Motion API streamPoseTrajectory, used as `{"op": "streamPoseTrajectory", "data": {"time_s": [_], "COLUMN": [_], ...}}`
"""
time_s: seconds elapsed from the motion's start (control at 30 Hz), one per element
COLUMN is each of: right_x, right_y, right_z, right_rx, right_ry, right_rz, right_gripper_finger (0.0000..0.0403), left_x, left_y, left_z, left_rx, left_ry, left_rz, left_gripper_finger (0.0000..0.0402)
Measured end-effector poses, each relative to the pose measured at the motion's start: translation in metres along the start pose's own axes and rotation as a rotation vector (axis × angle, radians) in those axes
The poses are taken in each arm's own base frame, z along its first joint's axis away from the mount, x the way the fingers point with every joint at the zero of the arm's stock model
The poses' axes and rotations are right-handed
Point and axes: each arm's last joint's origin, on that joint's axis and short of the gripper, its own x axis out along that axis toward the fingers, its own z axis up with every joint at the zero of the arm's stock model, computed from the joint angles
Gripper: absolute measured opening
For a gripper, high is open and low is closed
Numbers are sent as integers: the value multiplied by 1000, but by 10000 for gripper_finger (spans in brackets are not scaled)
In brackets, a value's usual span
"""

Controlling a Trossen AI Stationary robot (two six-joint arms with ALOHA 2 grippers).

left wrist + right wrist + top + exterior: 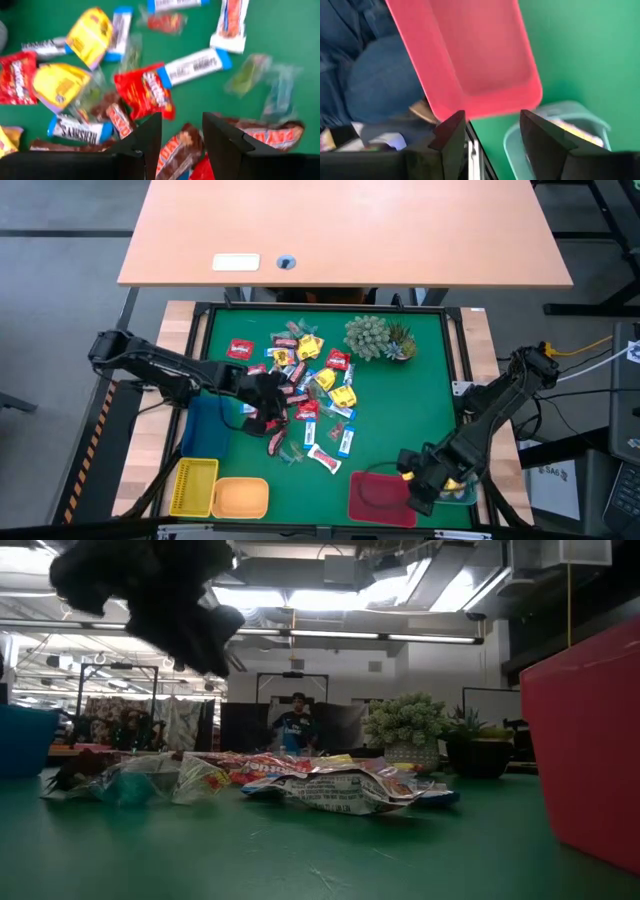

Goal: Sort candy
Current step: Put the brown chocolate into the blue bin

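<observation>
Green felt covers the surface (pixel 420 410), and above it the left gripper (pixel 182 135) hangs with its fingers (pixel 150 137) parted and empty over a brown-wrapped bar. It should drop straight and pinch only that bar, since the candy (pixel 305 395) overlaps in a mid-surface heap of red, yellow and blue-and-white wrappers. Nearer the front edge, the right gripper (pixel 490 135) is moving, open and holding nothing, by the red tray (pixel 378 495).

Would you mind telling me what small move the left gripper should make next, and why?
Probably lower straight down and close. The left gripper hangs open over the candy pile, with a brown-wrapped bar lying between its fingers, nothing held. The right gripper is moving by the red tray.
</observation>
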Motion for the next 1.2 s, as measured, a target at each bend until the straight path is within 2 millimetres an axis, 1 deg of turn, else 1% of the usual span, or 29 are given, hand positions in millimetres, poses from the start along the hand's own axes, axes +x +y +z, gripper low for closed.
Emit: {"op": "streamPoseTrajectory", "data": {"time_s": [0.13, 0.23, 0.4, 0.53, 0.6, 0.8, 1.03, 1.2], "right_x": [-3, -4, -5, -5, -5, -5, -5, -5], "right_y": [-4, -7, -9, -8, -8, -8, -8, -8], "right_z": [17, 24, 29, 28, 28, 28, 29, 29], "right_rx": [48, 74, 88, 86, 86, 62, 60, 60], "right_ry": [-29, -40, -45, -46, -46, -48, -54, -63], "right_rz": [20, 18, 18, 21, 22, 22, 19, 16], "right_gripper_finger": [186, 186, 186, 186, 186, 186, 186, 186], "left_x": [8, 11, 18, 27, 31, 40, 41, 40], "left_y": [1, 1, 0, -1, -2, -4, -1, -2], "left_z": [-2, -3, -6, -9, -10, -20, -23, -24], "left_rx": [-3, -22, -136, -141, -89, 179, 356, 448], "left_ry": [44, 55, 88, 118, 137, 233, 298, 307], "left_rz": [38, 41, 35, 0, -13, -49, 17, -4], "left_gripper_finger": [128, 128, 128, 128, 128, 128, 128, 128]}}
